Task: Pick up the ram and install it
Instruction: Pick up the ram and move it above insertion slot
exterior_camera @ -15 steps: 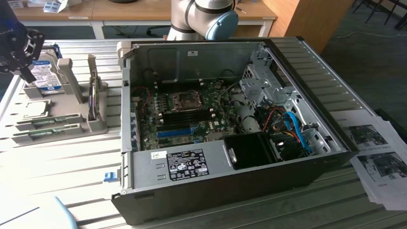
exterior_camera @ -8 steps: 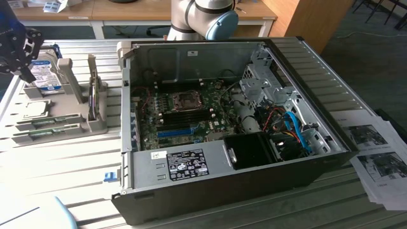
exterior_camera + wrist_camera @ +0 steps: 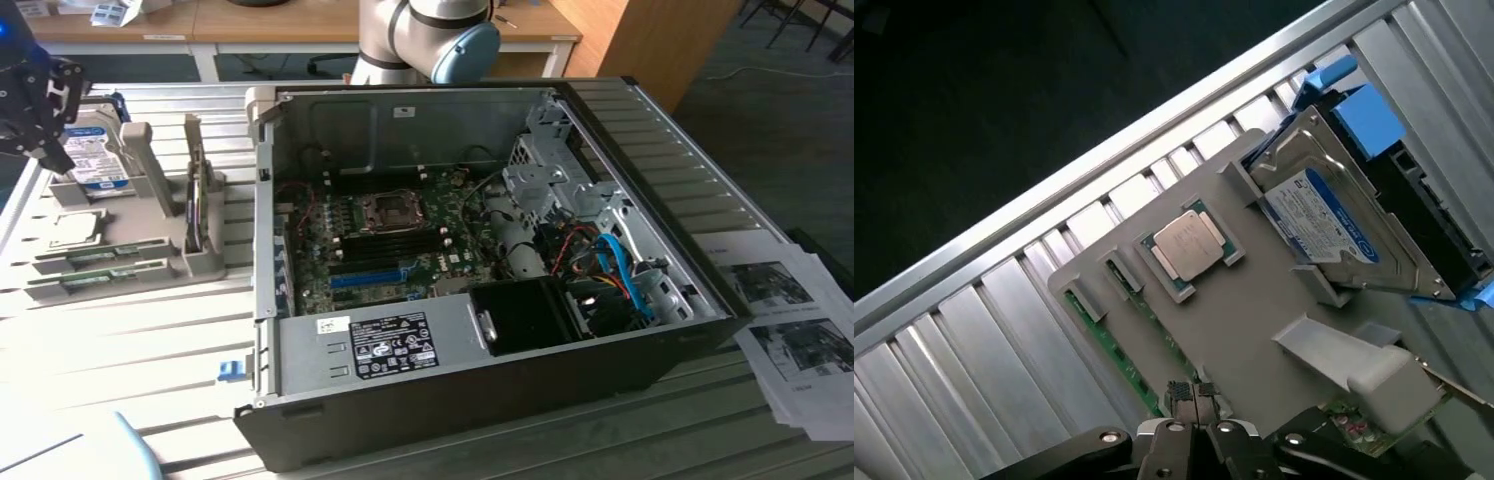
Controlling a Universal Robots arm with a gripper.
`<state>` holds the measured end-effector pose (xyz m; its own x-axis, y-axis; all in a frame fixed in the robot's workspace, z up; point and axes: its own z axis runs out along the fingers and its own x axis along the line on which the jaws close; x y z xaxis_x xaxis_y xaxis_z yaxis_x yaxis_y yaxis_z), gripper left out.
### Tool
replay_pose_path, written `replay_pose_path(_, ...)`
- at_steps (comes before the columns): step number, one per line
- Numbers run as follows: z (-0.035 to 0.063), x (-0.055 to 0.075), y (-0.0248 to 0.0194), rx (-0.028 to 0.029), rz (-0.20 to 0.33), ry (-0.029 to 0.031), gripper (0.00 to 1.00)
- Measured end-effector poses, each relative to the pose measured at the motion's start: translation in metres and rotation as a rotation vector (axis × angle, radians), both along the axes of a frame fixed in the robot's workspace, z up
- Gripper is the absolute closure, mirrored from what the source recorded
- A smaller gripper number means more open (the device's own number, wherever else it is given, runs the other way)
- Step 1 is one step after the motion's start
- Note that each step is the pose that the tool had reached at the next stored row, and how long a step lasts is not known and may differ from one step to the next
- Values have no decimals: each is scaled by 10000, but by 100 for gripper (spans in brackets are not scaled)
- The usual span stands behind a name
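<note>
Wrist view: your hand (image 3: 1192, 398) hovers with its fingers pressed together, holding nothing, over the gray holder (image 3: 1254, 330). The ram (image 3: 1106, 343), a thin green strip, sits on edge in the holder's outer slot. Its chips are too small to tell; one end is hidden behind your hand.

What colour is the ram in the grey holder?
Green. The ram shows best in the wrist view.

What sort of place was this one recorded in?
Probably a robotics lab or workshop bench for computer assembly: an open black desktop computer case lies on a slatted aluminium table, beside a grey plastic parts holder with a silver hard drive.
</note>
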<state>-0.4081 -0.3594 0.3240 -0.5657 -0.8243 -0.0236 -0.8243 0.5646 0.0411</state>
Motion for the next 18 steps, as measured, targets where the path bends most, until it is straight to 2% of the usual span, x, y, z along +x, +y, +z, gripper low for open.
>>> replay_pose_path(18,0,0,0,1,2706,0,91)
